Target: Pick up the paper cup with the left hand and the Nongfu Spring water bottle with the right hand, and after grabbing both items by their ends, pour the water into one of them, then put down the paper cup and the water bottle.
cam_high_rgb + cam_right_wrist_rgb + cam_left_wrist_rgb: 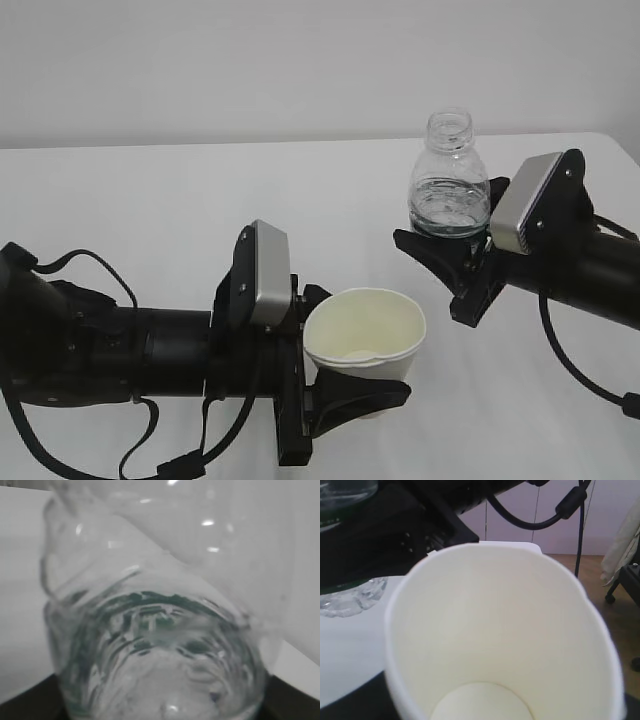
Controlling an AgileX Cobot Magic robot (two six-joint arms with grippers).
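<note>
**Materials and finishes**

The cup (366, 335) is matt white paper with a smooth, cream inside and a rolled rim. The bottle (449, 180) is clear, glossy ribbed plastic that catches bright highlights; the water (449, 210) in it is colourless. The table (150, 210) is smooth, matt white. Both grippers are matt black plastic, and the wrist cameras (264, 272) have satin silver-grey casings.
</note>
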